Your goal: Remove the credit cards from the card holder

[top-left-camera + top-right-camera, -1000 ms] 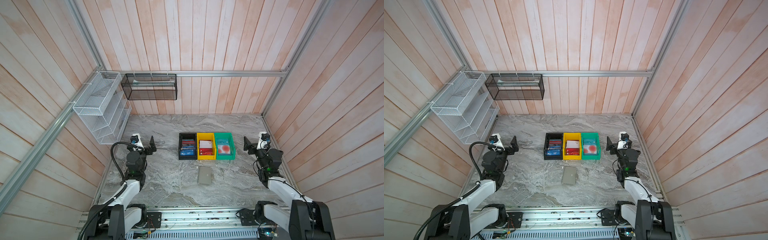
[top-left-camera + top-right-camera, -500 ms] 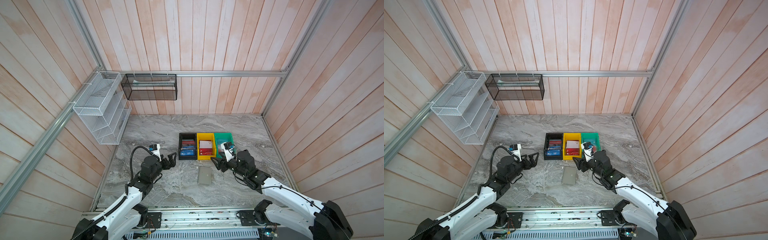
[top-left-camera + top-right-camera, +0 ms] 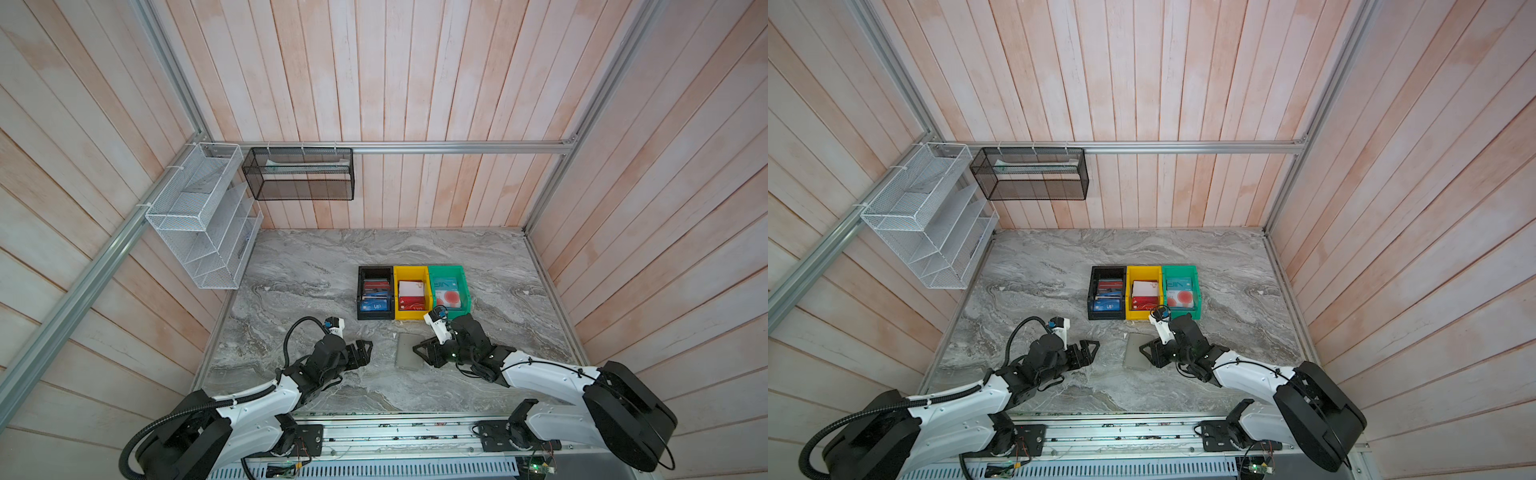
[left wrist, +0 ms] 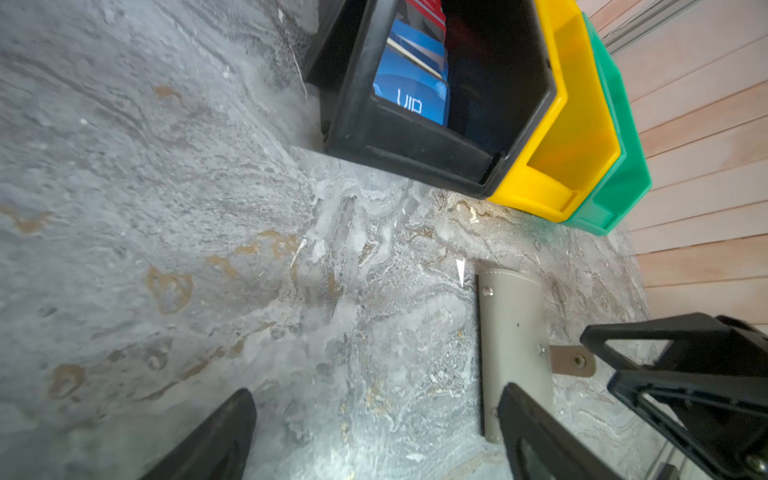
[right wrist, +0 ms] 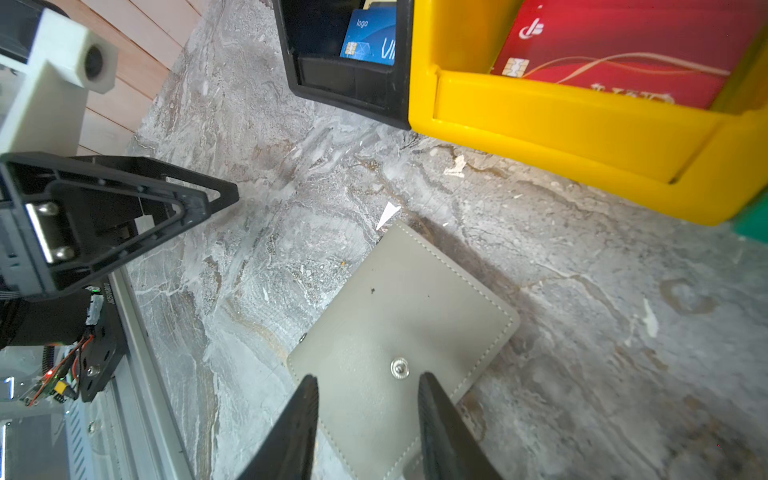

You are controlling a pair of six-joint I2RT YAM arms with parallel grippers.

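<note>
Top views: the left fingers (image 3: 362,352) and right fingers (image 3: 424,352) have swung in from the sides of the desk (image 3: 316,266). They now flank the card holder (image 3: 408,351), which hasn't budged and lies shut just in front of the yellow bin (image 3: 410,270).

Left wrist: left fingers gape wide, empty, holder just beside them.

Right wrist: right fingers have narrowed to roughly half, poised over the snap (image 5: 399,368), gripping nothing.

So only the approach is done. None of the holder's credit cards are showing, presumably still inside.
</note>
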